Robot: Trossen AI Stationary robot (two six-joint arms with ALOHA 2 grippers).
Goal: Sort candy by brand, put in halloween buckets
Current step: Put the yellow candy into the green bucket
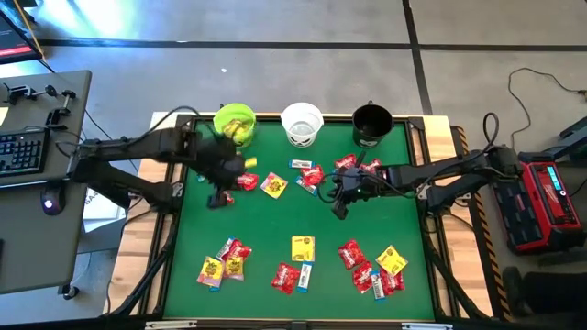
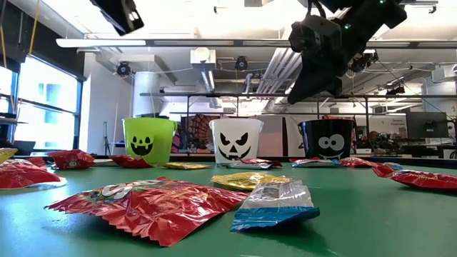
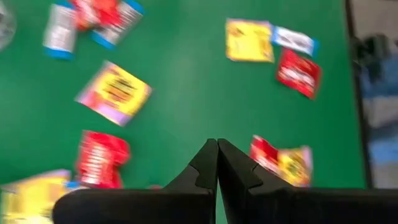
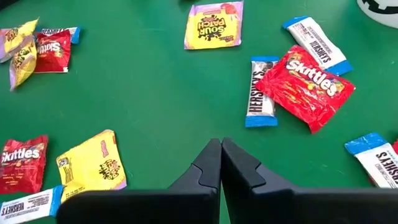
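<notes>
Green felt covers the table (image 1: 275, 225), where yellow, red and blue-and-white wrapped candy (image 1: 303, 249) lies scattered in loose groups, most of it toward the near edge and some just below the pails. Three small round plastic halloween buckets stand in a row at the far edge: lime green bucket (image 1: 235, 124), white bucket (image 1: 302, 124), black bucket (image 1: 371, 124). The lime green bucket already holds yellow pieces.

Left tool (image 1: 220, 180) hangs over the table just below the lime green bucket, clenched and empty. Right tool (image 1: 341, 194) hangs near the red packets below the black bucket, also clenched and empty.

Step in hand, as judged: between placements, choosing the next piece. The next move calls for opening one tool, descending over a single packet, and matching it to its bucket
</notes>
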